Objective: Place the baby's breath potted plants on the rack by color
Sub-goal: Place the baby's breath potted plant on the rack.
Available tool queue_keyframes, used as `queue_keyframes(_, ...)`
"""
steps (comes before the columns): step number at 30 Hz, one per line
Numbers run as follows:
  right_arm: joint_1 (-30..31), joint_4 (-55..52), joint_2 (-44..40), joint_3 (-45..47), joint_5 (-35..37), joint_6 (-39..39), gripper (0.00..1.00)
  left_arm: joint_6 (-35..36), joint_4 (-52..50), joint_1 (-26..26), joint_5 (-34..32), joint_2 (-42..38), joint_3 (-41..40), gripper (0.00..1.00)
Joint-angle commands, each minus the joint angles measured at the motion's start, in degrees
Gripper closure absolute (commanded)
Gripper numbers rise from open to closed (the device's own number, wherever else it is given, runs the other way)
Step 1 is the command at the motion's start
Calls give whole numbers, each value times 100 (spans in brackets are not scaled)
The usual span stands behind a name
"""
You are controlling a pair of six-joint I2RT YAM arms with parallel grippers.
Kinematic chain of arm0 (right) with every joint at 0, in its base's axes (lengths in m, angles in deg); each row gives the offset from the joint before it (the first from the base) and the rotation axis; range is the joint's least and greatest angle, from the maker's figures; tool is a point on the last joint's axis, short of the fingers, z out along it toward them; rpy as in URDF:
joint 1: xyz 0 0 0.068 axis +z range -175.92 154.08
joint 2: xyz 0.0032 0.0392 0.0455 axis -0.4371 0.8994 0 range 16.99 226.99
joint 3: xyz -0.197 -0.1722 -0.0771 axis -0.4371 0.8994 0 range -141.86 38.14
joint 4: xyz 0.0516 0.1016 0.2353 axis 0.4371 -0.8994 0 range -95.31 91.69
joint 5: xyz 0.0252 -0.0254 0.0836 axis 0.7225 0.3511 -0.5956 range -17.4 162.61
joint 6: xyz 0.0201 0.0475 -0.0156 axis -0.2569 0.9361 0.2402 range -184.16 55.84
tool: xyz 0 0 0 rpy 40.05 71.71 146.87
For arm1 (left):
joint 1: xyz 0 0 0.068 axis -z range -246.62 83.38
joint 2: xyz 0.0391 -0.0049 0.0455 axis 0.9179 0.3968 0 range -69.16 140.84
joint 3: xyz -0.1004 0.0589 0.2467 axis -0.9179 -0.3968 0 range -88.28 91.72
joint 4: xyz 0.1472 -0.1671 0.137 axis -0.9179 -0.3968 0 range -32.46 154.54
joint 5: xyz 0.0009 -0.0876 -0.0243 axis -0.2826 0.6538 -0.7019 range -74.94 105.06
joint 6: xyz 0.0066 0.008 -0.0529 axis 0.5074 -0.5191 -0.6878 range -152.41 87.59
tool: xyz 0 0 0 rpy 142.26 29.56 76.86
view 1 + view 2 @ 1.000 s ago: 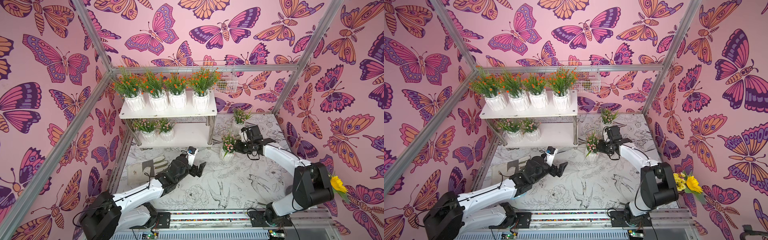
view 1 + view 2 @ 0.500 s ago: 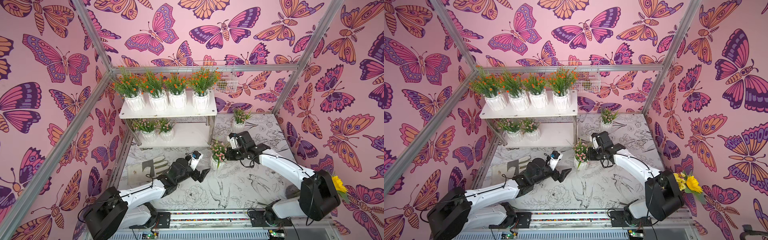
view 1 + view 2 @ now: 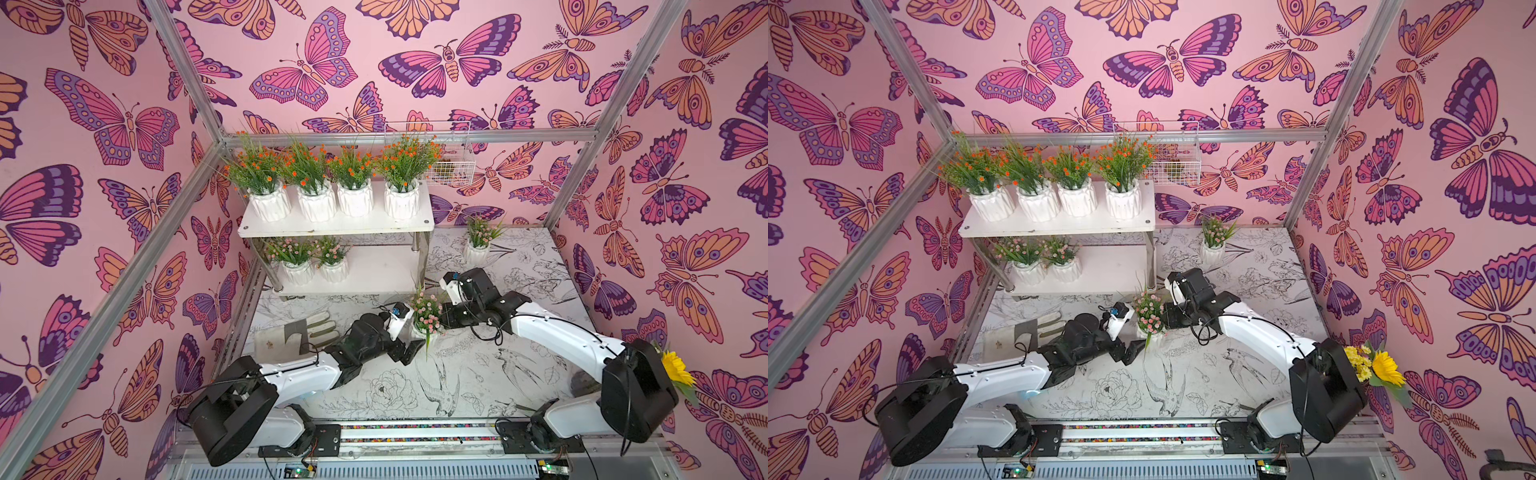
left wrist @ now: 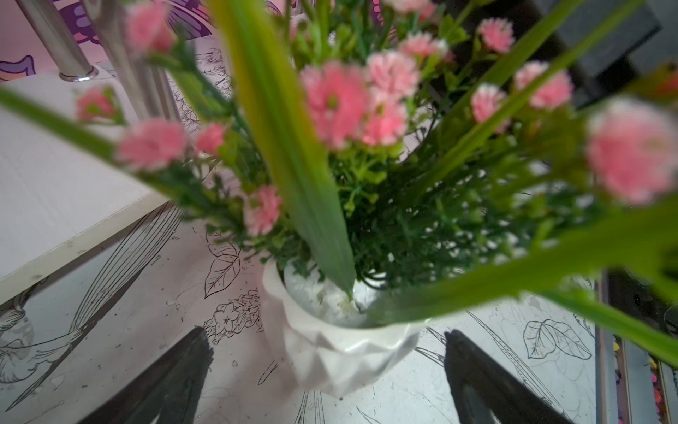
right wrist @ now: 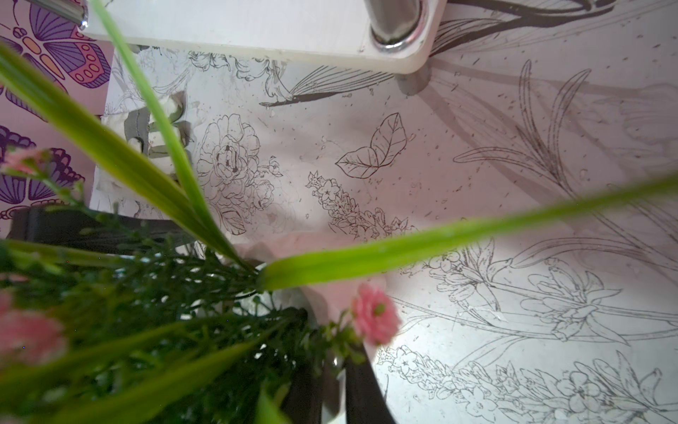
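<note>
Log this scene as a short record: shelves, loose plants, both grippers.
top tier: four orange plants in a row on the rack
lower tier: two pink plants at its left end
right gripper: shut on third pink plant by the pot rim, before the rack
left gripper: open, straddling that pot
table: fourth pink plant stands alone right of the rack

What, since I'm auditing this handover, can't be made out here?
- Grip of the right tool on the pink plant: leaves cover it in both top views, and it is blurred at the right wrist view's edge.
- Whether its pot rests on the table: blur in the left wrist view.
- Basket contents: too small behind wire in both top views.
- Glove: partly under the left arm in both top views.
</note>
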Motion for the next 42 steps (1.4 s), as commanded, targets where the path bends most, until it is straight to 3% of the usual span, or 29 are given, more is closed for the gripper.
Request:
queue_keyframes(1, 108, 374, 57, -251, -223, 120, 100, 45, 218, 45, 156, 97, 147, 0)
queue_keyframes(19, 299, 574, 101, -331, -401, 191, 100, -45, 451, 59, 371, 498, 296, 0)
queue_keyframes(42, 405, 535, -142, -263, -454, 225, 100, -1, 429, 54, 81, 582, 269, 0)
